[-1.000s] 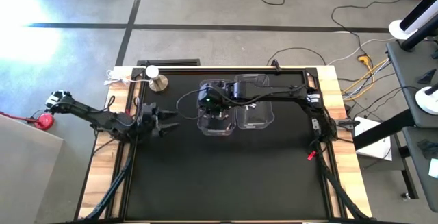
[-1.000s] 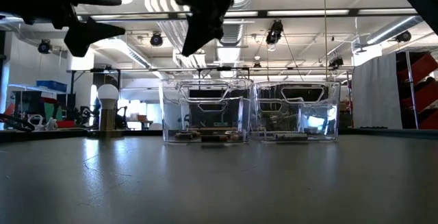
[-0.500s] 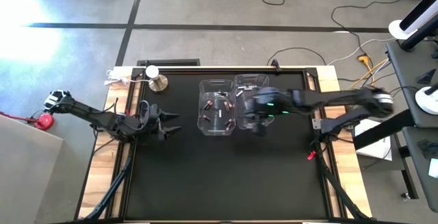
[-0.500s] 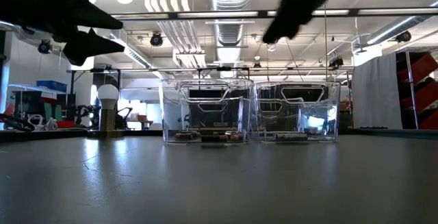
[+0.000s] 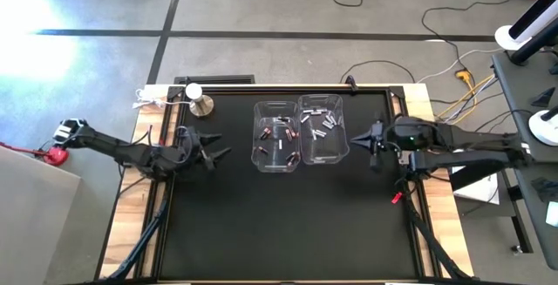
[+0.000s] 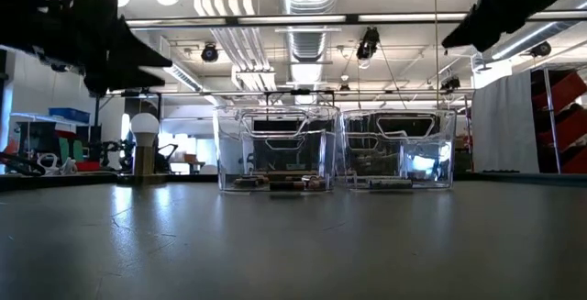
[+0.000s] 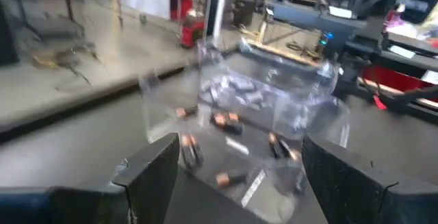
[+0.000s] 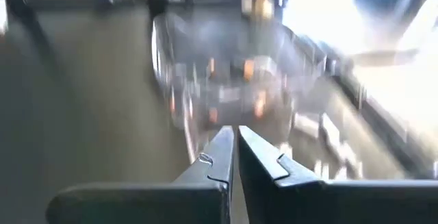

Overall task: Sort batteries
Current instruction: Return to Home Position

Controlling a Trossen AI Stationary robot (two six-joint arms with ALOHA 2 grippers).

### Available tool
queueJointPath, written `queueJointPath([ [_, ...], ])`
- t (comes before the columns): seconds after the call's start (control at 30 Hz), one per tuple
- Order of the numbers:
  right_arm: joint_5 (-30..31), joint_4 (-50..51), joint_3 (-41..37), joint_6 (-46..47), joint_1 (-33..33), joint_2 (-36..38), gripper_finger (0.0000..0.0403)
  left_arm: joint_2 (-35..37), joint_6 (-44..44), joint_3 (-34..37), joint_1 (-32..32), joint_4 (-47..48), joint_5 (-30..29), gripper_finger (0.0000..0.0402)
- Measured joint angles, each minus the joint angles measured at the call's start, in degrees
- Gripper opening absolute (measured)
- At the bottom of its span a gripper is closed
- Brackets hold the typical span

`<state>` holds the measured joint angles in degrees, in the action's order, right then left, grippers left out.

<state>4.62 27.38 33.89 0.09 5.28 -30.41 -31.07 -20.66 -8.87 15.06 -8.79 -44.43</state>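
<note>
I log the right gripper [image 5: 372, 137] pulled off the bins, now just right of them, fingers pressed together, empty. Left gripper [image 5: 212, 152] waits left, spread wide. Copper batteries [image 5: 279, 137] lie in the left bin [image 5: 277, 167], silver batteries [image 5: 321, 126] in the right bin [image 5: 324, 159]. White-topped stand [image 5: 197, 98] far left.

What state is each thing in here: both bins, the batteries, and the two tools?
left bin: upright, uncovered.
right bin: upright, uncovered, beside the left bin.
copper-and-dark batteries: lying loose in the left bin.
silver batteries: lying loose in the right bin.
left tool: open, empty, left of the bins.
right tool: shut, empty, right of the bins.
</note>
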Motion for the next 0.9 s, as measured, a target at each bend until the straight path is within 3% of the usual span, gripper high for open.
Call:
queueJointPath([
  [0.1, -0.8, -11.3, -6.0, -3.3, 0.0, 5.1, 0.0013, 0.0, -2.1, 4.3, -1.6, -5.1, 7.0, 0.0284],
  [0.23, -10.1, -20.7, -13.5, -8.7, 0.0, 12.6, 0.0013, -0.9, 1.1, 7.6, -2.8, -11.3, 22.4, 0.0284],
  [0.3, -13.3, -23.1, -16.8, -9.1, 0.0, 16.5, 0.0013, -1.3, 3.5, 7.8, -2.8, -11.9, 26.6, 0.0284],
  [0.53, -14.1, -23.4, -24.4, -7.3, 0.0, 30.0, 0.0013, 0.6, 15.8, 7.8, -2.8, -13.3, 27.7, 0.0284],
  [0.73, -15.7, -27.8, -26.3, -4.9, 0.0, 29.5, 0.0013, 5.2, 20.7, 7.8, -2.8, -12.3, 36.2, 0.0284],
  [0.9, -16.9, -33.6, -31.1, 3.2, 0.0, 30.4, 0.0013, 8.9, 21.5, 7.9, -2.8, -9.3, 42.0, 0.0284],
])
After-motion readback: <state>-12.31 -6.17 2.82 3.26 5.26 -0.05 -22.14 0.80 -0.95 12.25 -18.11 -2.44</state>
